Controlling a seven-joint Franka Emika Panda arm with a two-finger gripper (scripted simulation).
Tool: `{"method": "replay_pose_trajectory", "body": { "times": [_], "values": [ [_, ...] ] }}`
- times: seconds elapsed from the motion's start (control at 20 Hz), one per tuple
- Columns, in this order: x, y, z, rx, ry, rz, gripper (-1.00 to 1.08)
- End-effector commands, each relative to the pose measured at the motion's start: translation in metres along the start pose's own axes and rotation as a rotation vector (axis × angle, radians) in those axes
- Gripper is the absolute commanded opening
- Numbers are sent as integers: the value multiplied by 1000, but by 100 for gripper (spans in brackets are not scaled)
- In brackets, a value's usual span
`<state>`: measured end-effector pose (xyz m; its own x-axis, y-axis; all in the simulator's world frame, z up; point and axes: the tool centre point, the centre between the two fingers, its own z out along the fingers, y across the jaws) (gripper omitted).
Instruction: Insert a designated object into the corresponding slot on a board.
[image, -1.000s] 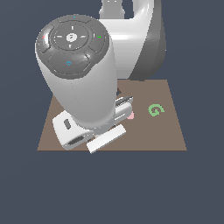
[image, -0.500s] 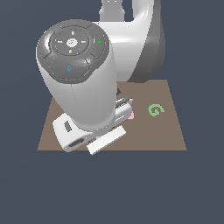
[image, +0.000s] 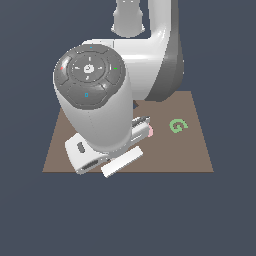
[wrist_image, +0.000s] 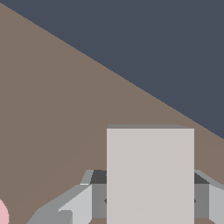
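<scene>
In the exterior view, the arm's bulky white body hides most of the brown board (image: 195, 150). The pale block (image: 122, 162) is hidden beneath it, with a pink heart (image: 150, 131) and green G (image: 177, 125) alongside.

In the wrist view, the gripper (wrist_image: 150, 202) clasps the block (wrist_image: 150, 175) between its fingers (wrist_image: 85, 202), over bare board (wrist_image: 52, 131); the heart (wrist_image: 2, 214) shows at the frame's edge.

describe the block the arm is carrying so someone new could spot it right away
Find the brown board under the big white arm. Hidden below the arm's body, a flat pale grey-white block shows only in the wrist view, held in the gripper. Unlike the green G, it is plain, rectangular and colourless.
</scene>
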<state>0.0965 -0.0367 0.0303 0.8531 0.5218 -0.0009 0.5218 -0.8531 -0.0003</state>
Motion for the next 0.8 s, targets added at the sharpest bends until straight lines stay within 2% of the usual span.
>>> {"method": "replay_pose_trajectory", "body": {
  "times": [0.0, 0.75],
  "values": [
    [0, 0, 0, 0, 1, 0, -100],
    [-3, -2, 0, -1, 0, 0, -100]
  ]
}}
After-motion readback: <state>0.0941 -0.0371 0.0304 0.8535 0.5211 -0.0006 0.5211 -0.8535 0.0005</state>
